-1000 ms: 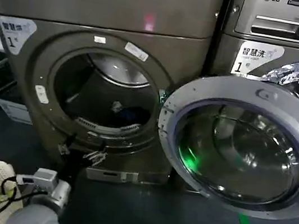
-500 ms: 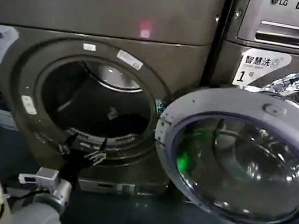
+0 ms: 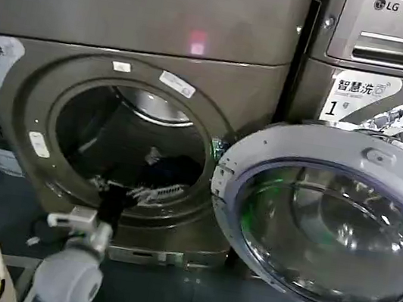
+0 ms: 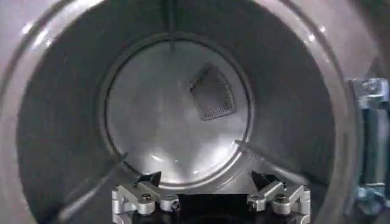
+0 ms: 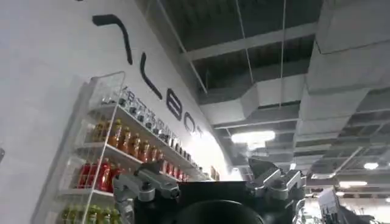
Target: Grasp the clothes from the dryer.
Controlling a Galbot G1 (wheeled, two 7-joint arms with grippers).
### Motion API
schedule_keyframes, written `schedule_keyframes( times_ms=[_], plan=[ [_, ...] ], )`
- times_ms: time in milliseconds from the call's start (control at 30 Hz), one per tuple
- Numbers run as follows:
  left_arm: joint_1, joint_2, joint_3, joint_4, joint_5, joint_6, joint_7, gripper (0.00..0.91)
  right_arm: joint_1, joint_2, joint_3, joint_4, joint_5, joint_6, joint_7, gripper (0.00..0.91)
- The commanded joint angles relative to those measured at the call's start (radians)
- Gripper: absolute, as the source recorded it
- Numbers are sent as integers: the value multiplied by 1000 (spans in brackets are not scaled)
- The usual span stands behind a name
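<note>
- Left tool (image 3: 128, 190) sits at the lower lip of the dryer (image 3: 144, 27) mouth, its fingers spread apart and holding nothing; in the left wrist view the tool (image 4: 210, 198) looks straight into the steel drum (image 4: 177, 115).
- Clothes (image 3: 171, 171), a dark bundle with a pale scrap, lie low in the drum, deeper in and toward the hinge side, apart from the tool.
- Glass door (image 3: 328, 225) hangs swung wide to the robot's right, so the mouth is unobstructed.
- Step in hand, as I judge it: the reach into the drum, grasp not yet made.
- Next move calls for pushing further in and down, steering toward the bundle, then closing on fabric without catching the drum paddles.
- Right tool (image 5: 210, 185) is parked aloft, pointing at the ceiling, fingers apart.
</note>
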Motion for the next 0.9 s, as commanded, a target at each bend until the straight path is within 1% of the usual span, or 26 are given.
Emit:
schedule_keyframes(
  times_ms=[33,100,200,233,267,300,333,400,433,467,500,600,667,767,900],
  plan=[
    [-407,53,69,554,252,-30,468,907,5,4,-5,-1,-2,-5,0,907],
    [-508,71,102,639,232,-28,529,907,9,5,-7,0,-2,-4,-1,907],
    [-627,71,173,820,268,-54,663,907,15,6,-15,6,-1,-4,-2,907],
    [-671,66,196,887,301,-85,715,907,15,6,-15,6,0,-3,-2,907],
    [-717,65,253,968,351,-137,782,907,15,6,-14,5,0,-3,-2,907],
    [-738,64,288,1003,368,-160,821,907,14,6,-13,4,0,-2,-2,907],
    [-772,68,342,1084,383,-182,872,907,12,7,-10,3,0,-1,-2,907],
    [-812,72,438,1137,435,-233,957,907,11,8,-9,3,1,-1,-2,907],
    [-841,66,479,1170,439,-245,984,907,12,9,-10,4,0,-1,-2,907],
    [-860,62,492,1201,435,-256,1005,907,12,9,-12,5,1,-2,-2,907],
    [-896,55,549,1247,452,-284,1029,907,13,9,-14,7,0,-2,-2,907],
    [-960,58,690,1321,457,-394,1092,907,13,13,-15,9,0,-2,-3,907],
    [-984,58,742,1344,455,-436,1132,907,13,17,-16,9,0,-2,-5,907],
    [-1016,47,806,1353,436,-438,1183,907,16,20,-20,13,0,-3,-5,907],
    [-1047,2,876,1390,435,-421,1206,907,15,20,-22,13,0,-2,-5,907]
  ],
)
